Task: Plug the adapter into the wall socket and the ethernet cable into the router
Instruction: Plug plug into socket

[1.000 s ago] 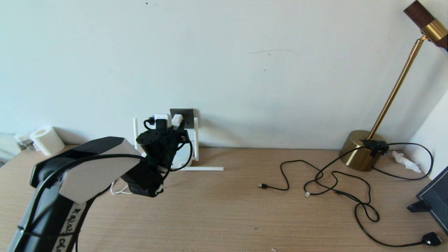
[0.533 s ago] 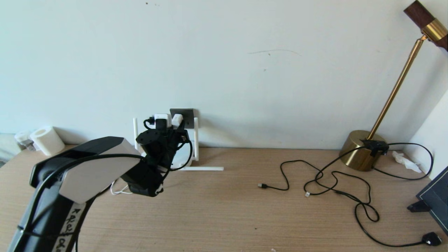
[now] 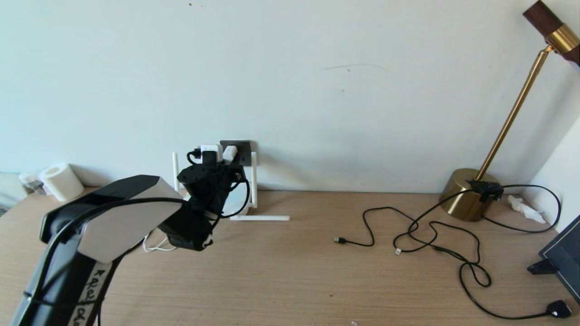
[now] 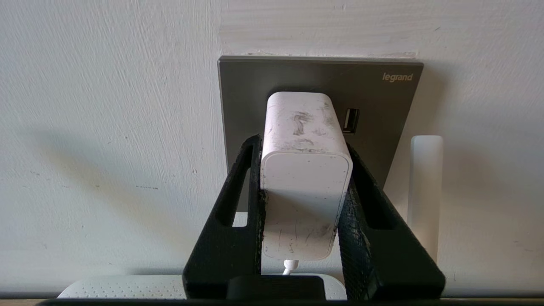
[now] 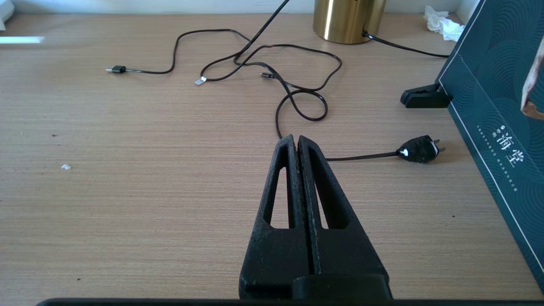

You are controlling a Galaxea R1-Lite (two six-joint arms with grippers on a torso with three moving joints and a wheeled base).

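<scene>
My left gripper (image 3: 228, 157) is up at the wall, shut on the white adapter (image 4: 304, 170). The adapter's far end meets the dark grey wall socket (image 4: 382, 106); its pins are hidden. Its thin white cord (image 4: 290, 267) hangs from the near end. The white router (image 4: 123, 287) sits just below, mostly hidden by my arm in the head view, with an upright antenna (image 3: 253, 179) beside the socket. The ethernet cable's small black plug (image 3: 340, 240) lies on the desk at mid-right. My right gripper (image 5: 296, 140) is shut and empty, low over the desk near the black cables, out of the head view.
One router antenna (image 3: 259, 218) lies flat on the wooden desk. A brass lamp (image 3: 466, 194) stands at the back right with thin black cables and a mains plug (image 3: 559, 309) spread before it. A dark box (image 5: 493, 127) stands at the right edge. A paper roll (image 3: 61, 181) sits far left.
My left gripper has shifted slightly up and towards the wall, carrying the adapter closer onto the socket. Nothing else has moved.
</scene>
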